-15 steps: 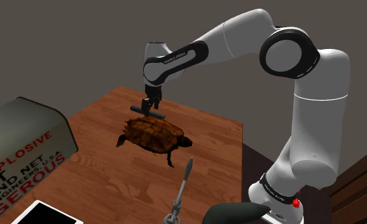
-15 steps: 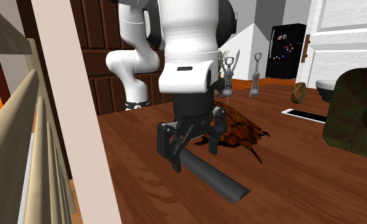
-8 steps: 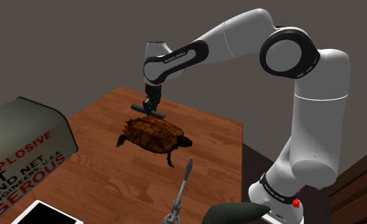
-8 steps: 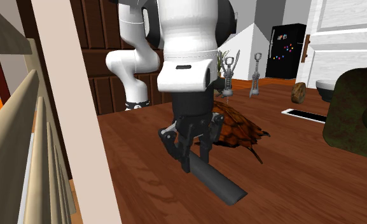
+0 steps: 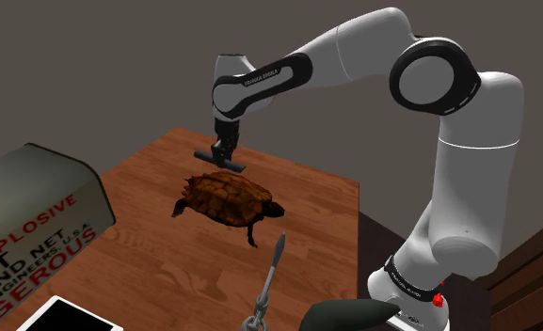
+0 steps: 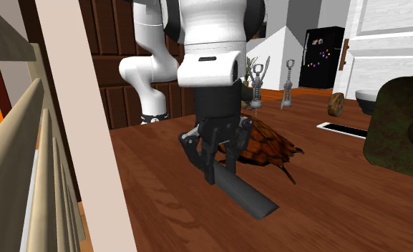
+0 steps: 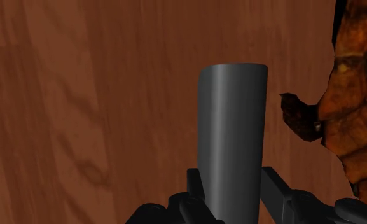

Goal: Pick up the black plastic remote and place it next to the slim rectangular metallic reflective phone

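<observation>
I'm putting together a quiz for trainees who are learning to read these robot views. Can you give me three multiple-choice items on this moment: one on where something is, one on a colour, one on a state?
1. Where is the turtle figure?
A) on a chair
B) on the wooden table, beside the gripper
C) between the fingers

2. What colour is the remote?
A) white
B) red
C) dark grey

3. What state is the gripper in?
A) shut on the remote
B) open and empty
C) shut on the turtle figure

Answers:
1 B: the shoulder view shows the turtle figure lying on the table, close to the gripper.
2 C: the remote renders dark grey in the wrist view.
3 A: the wrist view shows both fingers clasping the remote.
</observation>
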Available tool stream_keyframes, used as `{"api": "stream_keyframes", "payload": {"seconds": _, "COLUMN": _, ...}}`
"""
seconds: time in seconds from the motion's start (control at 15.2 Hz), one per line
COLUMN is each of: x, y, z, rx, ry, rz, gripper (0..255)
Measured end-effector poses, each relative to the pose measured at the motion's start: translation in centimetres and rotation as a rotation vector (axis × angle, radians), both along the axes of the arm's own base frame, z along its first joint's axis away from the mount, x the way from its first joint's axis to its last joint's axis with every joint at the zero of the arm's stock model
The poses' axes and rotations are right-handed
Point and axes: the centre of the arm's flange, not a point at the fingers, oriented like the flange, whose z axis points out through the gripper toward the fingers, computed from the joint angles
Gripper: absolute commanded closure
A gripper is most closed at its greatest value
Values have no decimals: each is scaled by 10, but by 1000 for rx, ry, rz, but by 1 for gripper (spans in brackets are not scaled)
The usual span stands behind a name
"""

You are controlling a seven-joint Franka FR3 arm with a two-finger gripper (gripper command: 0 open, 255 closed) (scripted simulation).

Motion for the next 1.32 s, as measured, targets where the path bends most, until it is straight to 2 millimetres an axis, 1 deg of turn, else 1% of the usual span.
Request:
{"api": "stream_keyframes", "payload": {"seconds": 0.2, "x": 2, "y": 1, "z": 15, "rx": 0, "ry": 0, "rz": 0, "gripper": 255}}
{"api": "stream_keyframes", "payload": {"seconds": 0.26, "x": 1, "y": 1, "z": 22, "rx": 0, "ry": 0, "rz": 0, "gripper": 255}}
{"api": "stream_keyframes", "payload": {"seconds": 0.79, "x": 1, "y": 0, "z": 62, "rx": 0, "ry": 0, "rz": 0, "gripper": 255}}
{"api": "stream_keyframes", "payload": {"seconds": 0.92, "x": -12, "y": 11, "z": 65, "rx": 0, "ry": 0, "rz": 0, "gripper": 255}}
{"api": "stream_keyframes", "payload": {"seconds": 1.06, "x": -26, "y": 30, "z": 67, "rx": 0, "ry": 0, "rz": 1, "gripper": 255}}
{"api": "stream_keyframes", "payload": {"seconds": 1.32, "x": -64, "y": 64, "z": 68, "rx": 0, "ry": 0, "rz": 1, "gripper": 255}}
